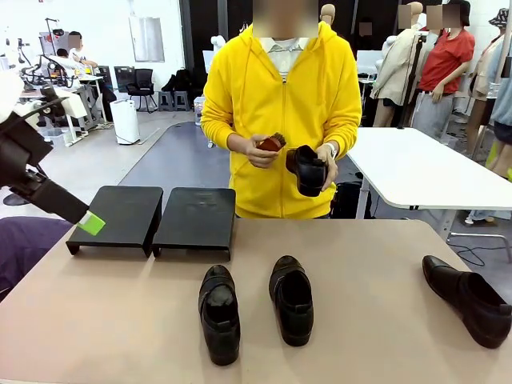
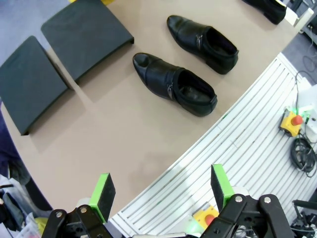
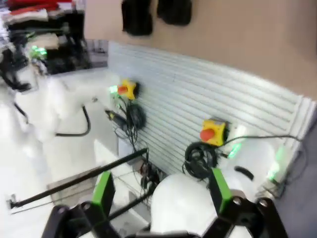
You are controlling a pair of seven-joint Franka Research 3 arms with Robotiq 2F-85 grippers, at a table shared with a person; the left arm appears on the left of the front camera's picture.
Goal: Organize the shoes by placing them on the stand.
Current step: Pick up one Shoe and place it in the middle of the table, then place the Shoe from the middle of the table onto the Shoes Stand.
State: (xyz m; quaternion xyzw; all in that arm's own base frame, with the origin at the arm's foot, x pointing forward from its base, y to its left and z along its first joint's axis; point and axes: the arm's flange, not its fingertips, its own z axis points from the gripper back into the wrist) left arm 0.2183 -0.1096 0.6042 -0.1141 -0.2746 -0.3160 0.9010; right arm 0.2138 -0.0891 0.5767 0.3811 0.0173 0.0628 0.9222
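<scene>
My left fingers [image 2: 103, 195] stand wide and empty over the desk's [image 1: 368, 320] left edge, near the stand [image 1: 118, 214] (two black platforms side by side, tops bare). My right fingers [image 3: 218, 190] are wide too, holding nothing. Two shoes [image 1: 219, 314] lie near, mid-desk. A third shoe [image 1: 468, 298] lies right, and the person's hand [image 1: 326, 160] holds the fourth shoe [image 1: 308, 172].

Four shoes [image 1: 219, 314] [image 1: 292, 299] [image 1: 468, 298] [image 1: 309, 170] in all: three on the table [image 1: 360, 264], one up with the person [image 1: 280, 96]. Two stands [image 1: 116, 218] [image 1: 195, 221]. One brush [image 1: 272, 143].
</scene>
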